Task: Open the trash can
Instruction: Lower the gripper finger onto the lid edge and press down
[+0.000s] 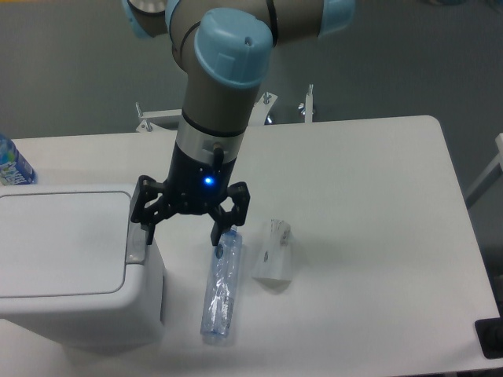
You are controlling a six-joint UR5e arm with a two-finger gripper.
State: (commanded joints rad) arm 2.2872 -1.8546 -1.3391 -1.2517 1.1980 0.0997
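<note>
While the white trash can (67, 267) sits at the near left of the table (377, 236) with its lid flat and shut, the gripper (183, 232) hangs with fingers spread wide over its right rim, one fingertip above the grey button tab (137, 239). A water bottle (221, 285) and a small white box (274, 253) lie just right of the can.

A white table (369, 181) with rounded corners fills most of the view, lit evenly from above, with a grey floor (71, 71) behind it and a white metal frame (161, 118) past its far edge.
</note>
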